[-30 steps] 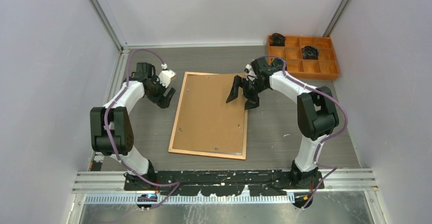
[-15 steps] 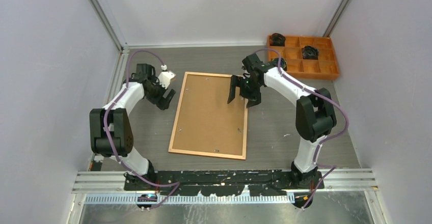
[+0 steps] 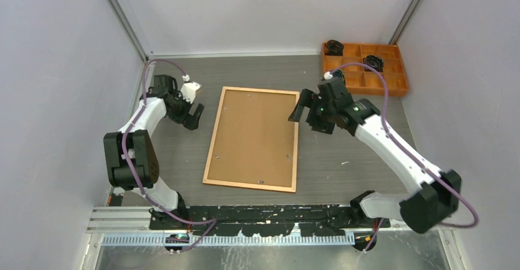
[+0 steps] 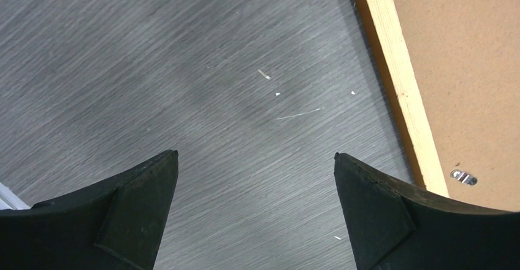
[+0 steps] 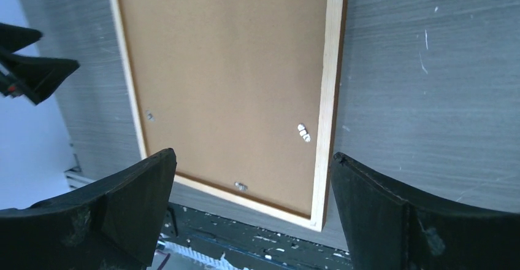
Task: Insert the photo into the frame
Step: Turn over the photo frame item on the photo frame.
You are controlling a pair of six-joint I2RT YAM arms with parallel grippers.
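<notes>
Right gripper (image 3: 305,115): we see it pulled off the far right corner of the frame (image 3: 297,150), now just beside its right edge | right arm (image 3: 392,150): elbow swung down toward the near right | left gripper (image 3: 193,115): drawn slightly back from the frame's left edge

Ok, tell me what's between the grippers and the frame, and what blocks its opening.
Nothing visible lies between the left gripper or the right gripper and the frame; both are open. The frame lies back up, its opening filled by the backing board. The photo is not in view.
</notes>
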